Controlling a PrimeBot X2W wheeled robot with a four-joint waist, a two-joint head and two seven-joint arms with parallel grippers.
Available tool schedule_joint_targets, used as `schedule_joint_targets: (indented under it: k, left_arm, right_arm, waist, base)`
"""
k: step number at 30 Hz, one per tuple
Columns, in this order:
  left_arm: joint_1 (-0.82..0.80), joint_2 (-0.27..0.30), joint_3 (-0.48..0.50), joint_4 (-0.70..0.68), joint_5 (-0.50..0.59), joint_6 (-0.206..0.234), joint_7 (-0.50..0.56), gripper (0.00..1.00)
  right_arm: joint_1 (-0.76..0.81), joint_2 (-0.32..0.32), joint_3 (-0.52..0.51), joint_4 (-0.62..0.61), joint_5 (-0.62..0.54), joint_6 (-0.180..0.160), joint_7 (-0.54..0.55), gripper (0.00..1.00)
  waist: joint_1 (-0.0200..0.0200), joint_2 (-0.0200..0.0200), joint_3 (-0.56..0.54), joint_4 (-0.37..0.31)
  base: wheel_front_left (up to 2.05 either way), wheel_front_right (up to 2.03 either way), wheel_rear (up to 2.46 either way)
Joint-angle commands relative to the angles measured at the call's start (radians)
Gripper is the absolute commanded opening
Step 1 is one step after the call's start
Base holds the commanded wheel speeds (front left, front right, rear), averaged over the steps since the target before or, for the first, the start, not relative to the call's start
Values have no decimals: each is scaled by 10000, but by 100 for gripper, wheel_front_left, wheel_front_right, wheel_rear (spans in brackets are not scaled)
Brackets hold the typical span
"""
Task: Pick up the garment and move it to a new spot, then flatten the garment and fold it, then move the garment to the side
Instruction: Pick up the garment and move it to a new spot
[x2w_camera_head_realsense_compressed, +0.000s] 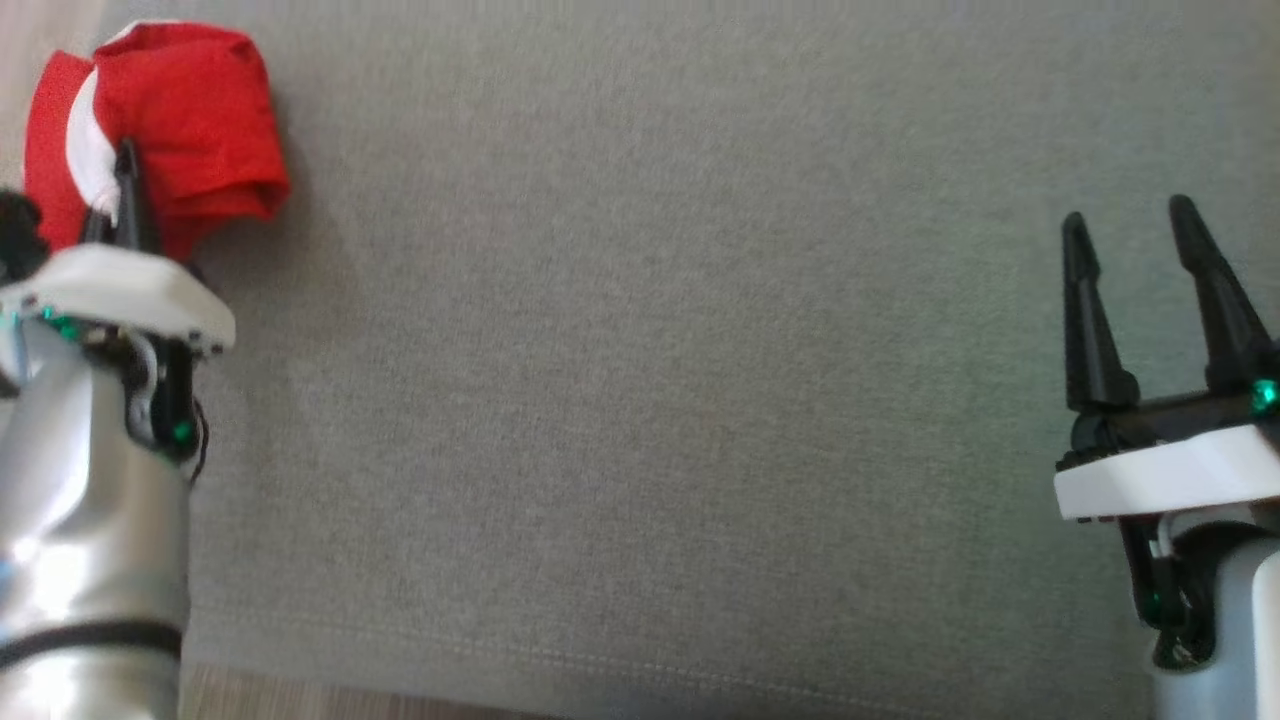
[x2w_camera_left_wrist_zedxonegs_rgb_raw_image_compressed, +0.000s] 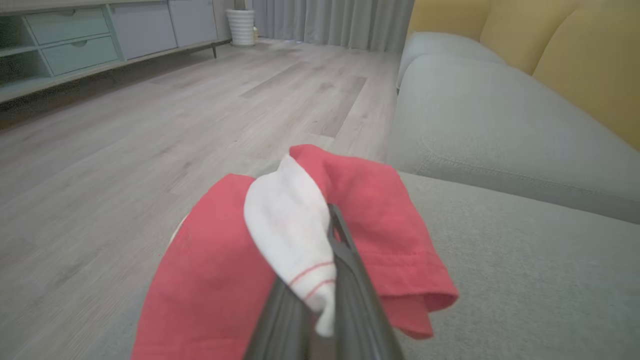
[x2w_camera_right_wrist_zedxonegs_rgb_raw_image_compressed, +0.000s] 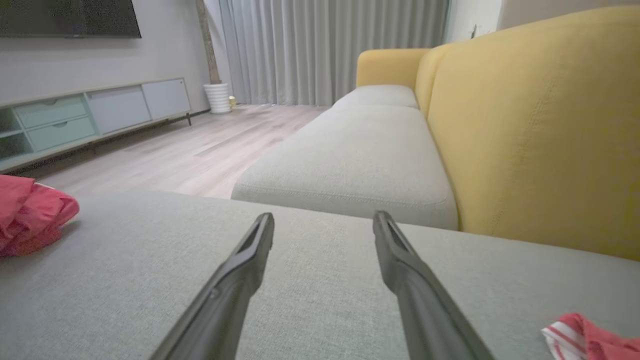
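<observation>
Left gripper (x2w_camera_head_realsense_compressed: 125, 165) is pinching the bunched garment (x2w_camera_head_realsense_compressed: 200, 120) at the cushion's (x2w_camera_head_realsense_compressed: 640, 400) far-left corner; right gripper (x2w_camera_head_realsense_compressed: 1128, 212) is hanging spread, well apart rightward, so left is nearer.

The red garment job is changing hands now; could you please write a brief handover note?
Left gripper: shut on the garment, at its white part.
Right gripper: open, empty, over the grey cushion.
Garment: bunched at the cushion's far left corner.
Done: grasp only.
To do: lift, move, flatten, fold, set aside.
</observation>
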Motion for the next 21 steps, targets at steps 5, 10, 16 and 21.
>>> schedule_joint_targets:
  k: [5,10,16,21]
  left_arm:
    - [1513,213,495,-2349,310,83,-122,0]
    - [2606,-81,329,-3689,428,67,-122,0]
    - [3813,-510,-332,-5630,583,45,253,0]
    - [4459,-935,-1259,-6915,694,-107,764,0]
  right_arm:
    - [294,154,42,62,325,-9,-381,100]
    - [607,183,-3,418,541,-9,-555,100]
    - [958,190,69,768,959,-9,-775,100]
    - [983,191,176,999,1233,-9,-979,100]
  waist:
    - [-1,0,-1148,-519]
    - [-1,0,-1600,-800]
    - [-1,0,-1852,-1306]
    - [-1,0,-1827,-1973]
  base:
    - [0,0,0]
    - [0,0,0]
    - [0,0,0]
    - [0,0,0]
